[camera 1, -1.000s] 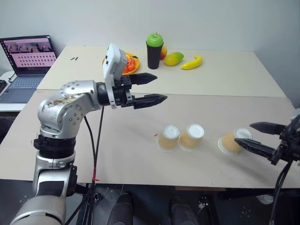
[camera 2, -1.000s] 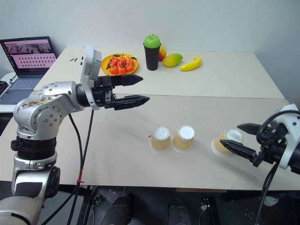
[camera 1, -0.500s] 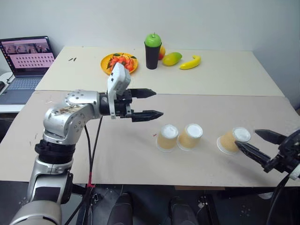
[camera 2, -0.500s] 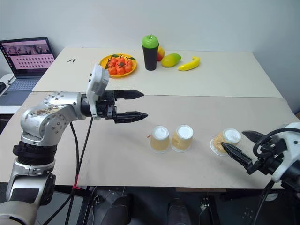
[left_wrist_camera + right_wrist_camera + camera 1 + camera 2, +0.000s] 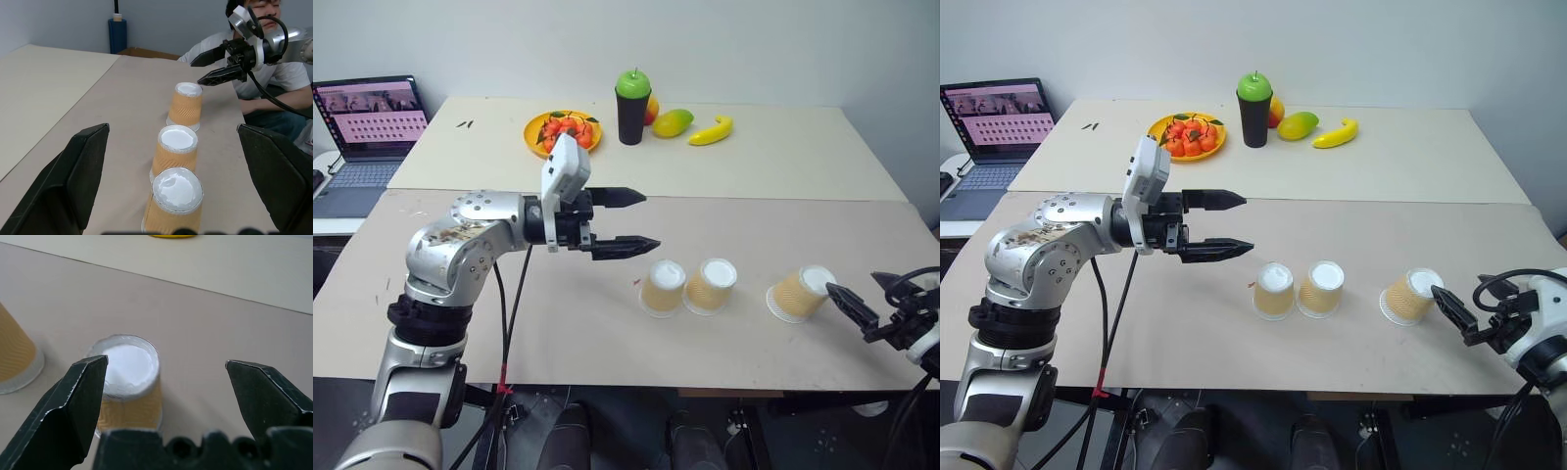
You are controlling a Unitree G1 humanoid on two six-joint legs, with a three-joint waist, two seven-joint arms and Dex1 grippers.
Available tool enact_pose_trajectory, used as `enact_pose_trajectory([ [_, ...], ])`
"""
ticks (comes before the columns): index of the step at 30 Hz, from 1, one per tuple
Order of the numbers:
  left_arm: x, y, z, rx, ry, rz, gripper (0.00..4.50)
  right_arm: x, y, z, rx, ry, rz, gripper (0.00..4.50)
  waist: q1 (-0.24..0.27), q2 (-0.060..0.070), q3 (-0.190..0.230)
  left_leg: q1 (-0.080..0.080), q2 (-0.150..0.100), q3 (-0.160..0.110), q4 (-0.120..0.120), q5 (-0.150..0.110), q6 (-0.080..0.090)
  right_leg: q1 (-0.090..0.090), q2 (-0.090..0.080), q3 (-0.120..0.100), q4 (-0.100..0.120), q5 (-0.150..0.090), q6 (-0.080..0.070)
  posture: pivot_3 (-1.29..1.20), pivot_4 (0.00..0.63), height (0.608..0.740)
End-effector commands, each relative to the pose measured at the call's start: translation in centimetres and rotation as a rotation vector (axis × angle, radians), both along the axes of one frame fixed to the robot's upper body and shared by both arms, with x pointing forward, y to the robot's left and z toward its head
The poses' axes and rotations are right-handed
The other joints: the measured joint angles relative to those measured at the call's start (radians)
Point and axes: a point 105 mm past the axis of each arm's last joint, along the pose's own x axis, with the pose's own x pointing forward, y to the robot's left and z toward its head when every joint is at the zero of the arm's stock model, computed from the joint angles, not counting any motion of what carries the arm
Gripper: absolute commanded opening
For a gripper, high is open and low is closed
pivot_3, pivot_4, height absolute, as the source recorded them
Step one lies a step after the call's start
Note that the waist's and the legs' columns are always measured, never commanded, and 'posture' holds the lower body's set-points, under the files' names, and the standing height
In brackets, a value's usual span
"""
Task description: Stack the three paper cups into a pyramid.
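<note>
Three tan ribbed paper cups stand bottom-up in a row on the near table: a left cup (image 5: 663, 287), a middle cup (image 5: 713, 285) close beside it, and a right cup (image 5: 800, 293) set apart. My right gripper (image 5: 867, 297) is open, just right of the right cup and clear of it; in the right wrist view that cup (image 5: 128, 377) sits ahead between its spread fingers. My left gripper (image 5: 646, 219) hangs open above the table, up and left of the left cup, pointing right along the row (image 5: 176, 149).
On the far table stand a black cup with green top (image 5: 634, 106), an orange plate of fruit (image 5: 558, 132), a mango (image 5: 674, 122) and a banana (image 5: 713, 130). A laptop (image 5: 372, 122) sits far left. A person (image 5: 274, 78) sits beyond the table's right end.
My right gripper has drawn back to the right and lower, away from the right cup, which it straddled before. The left gripper has come down a little. The cups stay in place.
</note>
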Motion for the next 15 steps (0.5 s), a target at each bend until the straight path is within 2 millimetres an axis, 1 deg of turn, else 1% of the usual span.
enact_pose_trajectory([
  [1, -0.3, 0.3, 1.1, -0.034, -0.031, 0.017, 4.48, 0.0, 0.5, 0.7, -0.001, -0.038, 0.040, 4.50, -0.002, 0.000, 0.000, 0.000, 0.000, 0.000, 0.000, 0.000, 0.000, 0.000, 0.000, 0.000, 0.000, 0.000, 0.000, 0.00, 0.150, 0.732],
  [4, -0.2, 0.4, 1.1, -0.045, -0.026, 0.034, 4.48, 0.1, 1.3, 1.7, 0.030, -0.060, 0.083, 4.50, -0.004, 0.000, 0.000, 0.000, 0.000, 0.000, 0.000, 0.000, 0.000, 0.000, 0.000, 0.000, 0.000, 0.000, 0.000, 0.00, 0.150, 0.732],
  [6, -0.2, 0.3, 1.0, -0.047, -0.024, 0.038, 4.48, 0.2, 1.7, 1.9, 0.030, -0.059, 0.104, 4.50, -0.003, 0.000, 0.000, 0.000, 0.000, 0.000, 0.000, 0.000, 0.000, 0.000, 0.000, 0.000, 0.000, 0.000, 0.000, 0.00, 0.150, 0.732],
  [8, -0.2, 0.2, 1.0, -0.050, -0.021, 0.040, 4.48, 0.3, 1.9, 2.1, 0.029, -0.064, 0.108, 4.50, -0.001, 0.000, 0.000, 0.000, 0.000, 0.000, 0.000, 0.000, 0.000, 0.000, 0.000, 0.000, 0.000, 0.000, 0.000, 0.00, 0.150, 0.732],
  [13, -0.3, 0.1, 0.6, -0.051, -0.015, 0.045, 4.48, 0.8, 2.2, 3.9, 0.031, -0.113, 0.122, 4.50, -0.001, 0.000, 0.000, 0.000, 0.000, 0.000, 0.000, 0.000, 0.000, 0.000, 0.000, 0.001, 0.000, 0.000, 0.000, 0.00, 0.150, 0.732],
  [15, -0.2, 0.1, 0.5, -0.052, -0.013, 0.048, 4.48, 0.8, 2.6, 4.0, 0.035, -0.105, 0.144, 4.50, 0.000, 0.000, 0.000, 0.000, 0.000, 0.000, 0.000, 0.000, 0.000, 0.000, 0.000, 0.001, 0.000, 0.000, 0.000, 0.00, 0.150, 0.732],
])
